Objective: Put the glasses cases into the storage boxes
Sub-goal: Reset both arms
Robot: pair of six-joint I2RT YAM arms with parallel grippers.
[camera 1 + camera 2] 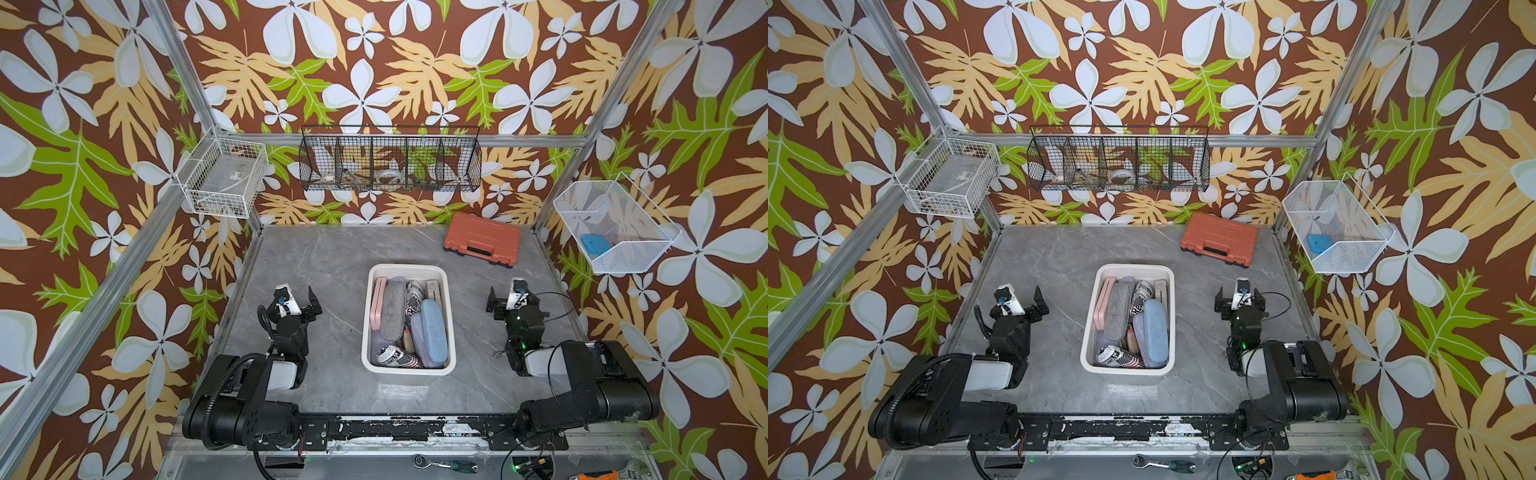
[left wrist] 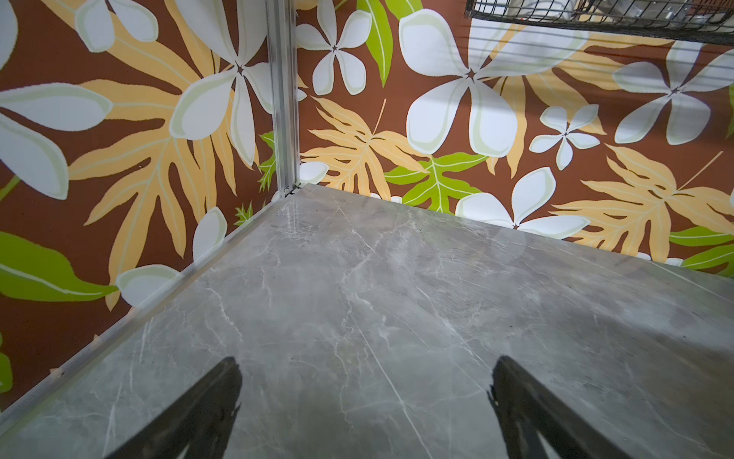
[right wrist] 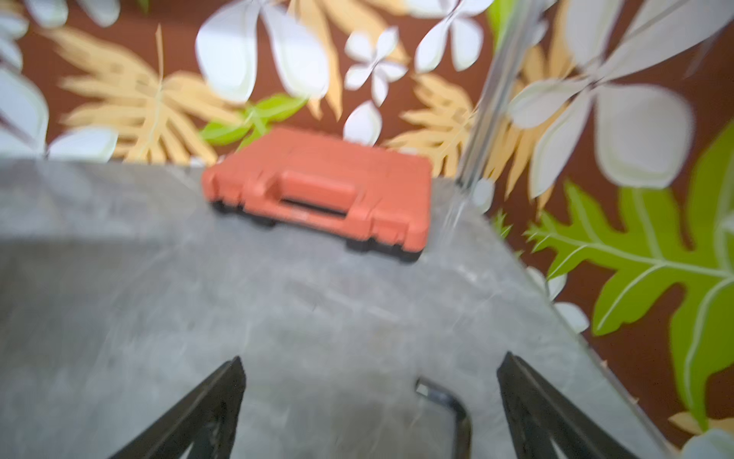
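Note:
The cream-white storage box (image 1: 409,268) (image 1: 1133,267) stands at the table's middle. Several glasses cases lie packed inside it, among them a pink one (image 1: 378,303), a grey one (image 1: 394,307), a light blue one (image 1: 434,332) and a newspaper-print one (image 1: 397,357). My left gripper (image 1: 296,297) (image 1: 1019,301) (image 2: 365,381) hovers left of the box, open over bare marble. My right gripper (image 1: 512,295) (image 1: 1239,297) (image 3: 369,377) hovers right of the box, open and holding nothing. Neither wrist view shows the box or the cases.
An orange-red tool case (image 1: 482,243) (image 3: 317,190) lies at the back right, beyond the right gripper. A white wire basket (image 1: 222,183), a black mesh basket (image 1: 390,162) and a white mesh basket (image 1: 611,228) hang on the walls. A small bent metal bar (image 3: 441,397) shows between the right fingers.

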